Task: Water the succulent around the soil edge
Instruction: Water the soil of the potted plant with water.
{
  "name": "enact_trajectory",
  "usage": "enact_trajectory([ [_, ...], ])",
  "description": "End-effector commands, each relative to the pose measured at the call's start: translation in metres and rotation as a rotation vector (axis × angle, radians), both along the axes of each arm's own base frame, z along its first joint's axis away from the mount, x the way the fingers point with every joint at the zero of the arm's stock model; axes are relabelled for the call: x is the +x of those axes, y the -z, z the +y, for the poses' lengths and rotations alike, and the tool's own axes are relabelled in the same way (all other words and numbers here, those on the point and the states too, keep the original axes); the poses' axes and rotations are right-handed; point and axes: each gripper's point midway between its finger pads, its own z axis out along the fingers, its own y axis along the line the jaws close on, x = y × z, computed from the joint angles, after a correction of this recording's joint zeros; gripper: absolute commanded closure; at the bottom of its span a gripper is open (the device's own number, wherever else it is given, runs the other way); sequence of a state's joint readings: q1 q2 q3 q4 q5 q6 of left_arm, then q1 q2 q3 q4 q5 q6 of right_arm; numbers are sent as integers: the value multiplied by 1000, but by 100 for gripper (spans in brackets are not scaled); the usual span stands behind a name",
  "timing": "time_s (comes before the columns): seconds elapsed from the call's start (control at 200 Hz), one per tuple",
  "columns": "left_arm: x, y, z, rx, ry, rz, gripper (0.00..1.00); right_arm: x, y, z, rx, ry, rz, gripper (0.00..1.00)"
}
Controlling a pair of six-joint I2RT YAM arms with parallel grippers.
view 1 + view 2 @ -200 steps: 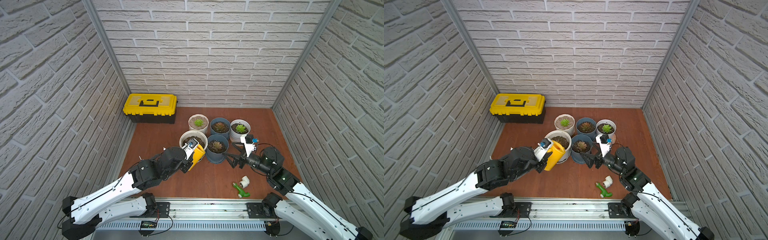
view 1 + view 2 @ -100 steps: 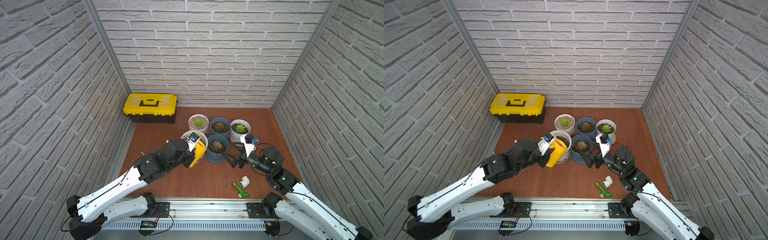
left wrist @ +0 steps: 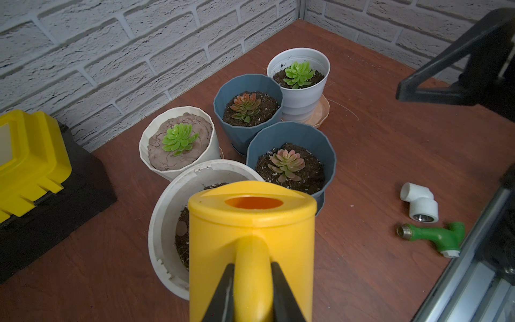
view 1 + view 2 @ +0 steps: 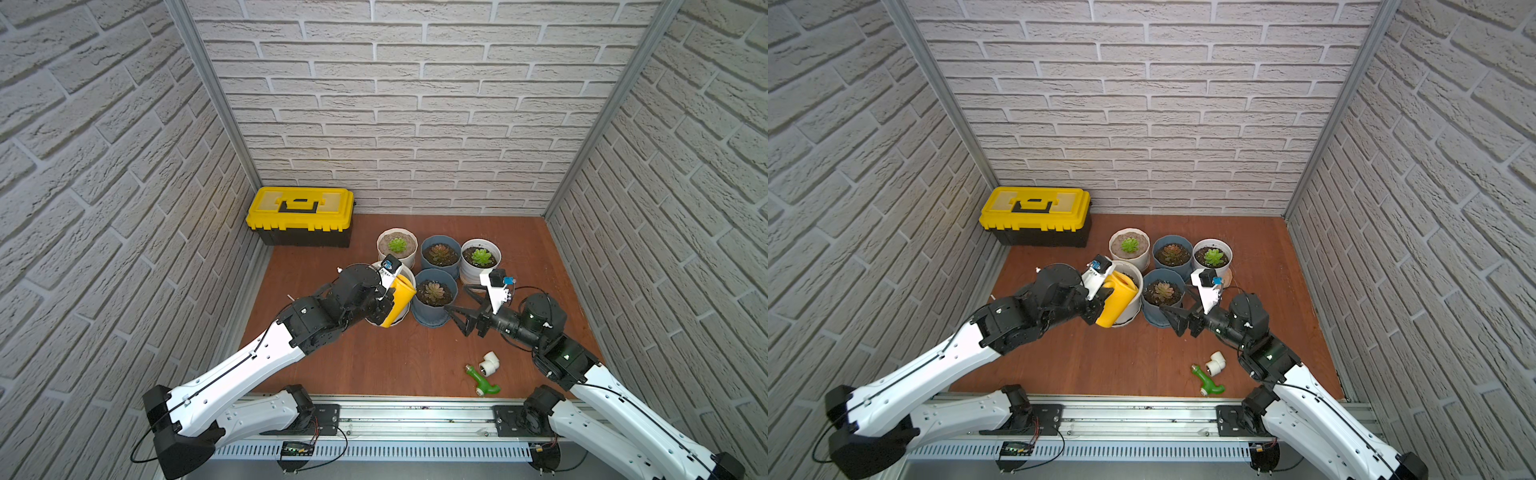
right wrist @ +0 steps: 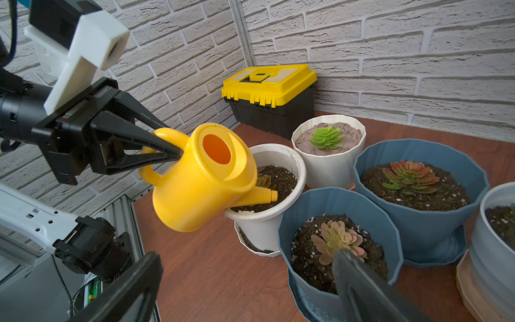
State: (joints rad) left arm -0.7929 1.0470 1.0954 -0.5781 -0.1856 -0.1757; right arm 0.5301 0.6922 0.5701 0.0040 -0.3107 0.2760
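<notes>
The left fingers (image 5: 156, 145) are closed tight on the curved handle of the yellow watering can (image 5: 195, 189), one on each side of it, as the left wrist view shows clearly. The can hangs above the tabletop (image 4: 374, 353) and is tilted forward, so its short spout (image 5: 262, 196) points down into the wide white pot (image 5: 295, 164). The spout crosses over the near rim of this pot, and its tip is just above the soil edge (image 5: 281, 178), the dark coarse ring with pale grit inside the rim. The succulent (image 5: 263, 181) stands in the middle of this soil, partly hidden behind the can's lid. In both top views the can's body covers part of this pot.

The right fingers (image 5: 362, 284) are spread wide and hold nothing. They are well above the tabletop, near the front blue pot (image 4: 432, 318), which stands next to the wide white pot.

Behind these two pots there is a row of three: a ribbed white pot (image 3: 214, 147) with pale cracked soil and a green plant, a second blue pot (image 3: 223, 106) with a reddish plant, and a smooth white pot (image 3: 301, 100) on a tan saucer. A yellow and black toolbox (image 4: 301, 212) sits in the far left corner against the brick wall. Near the right arm's base, a white pipe elbow (image 4: 488, 361) and a green fitting (image 4: 482, 380) lie close together on the tabletop.
</notes>
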Motion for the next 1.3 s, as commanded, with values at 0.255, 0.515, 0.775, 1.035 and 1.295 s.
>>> enact_trajectory([
  [0.255,25,-30,-1,-70,-27,-79,100,2,-6,0,11,4,-17,1],
  [0.515,35,-35,-1,-93,-38,-94,100,2,-5,0,10,2,-16,1],
  [0.775,43,-42,-3,-119,-41,-116,100,2,-5,0,9,2,-13,1],
  [1.035,46,-48,-2,-121,-48,-120,100,2,-3,1,9,0,-6,1],
  [1.295,56,-43,3,-99,-82,-107,100,3,-4,1,9,0,-5,1],
])
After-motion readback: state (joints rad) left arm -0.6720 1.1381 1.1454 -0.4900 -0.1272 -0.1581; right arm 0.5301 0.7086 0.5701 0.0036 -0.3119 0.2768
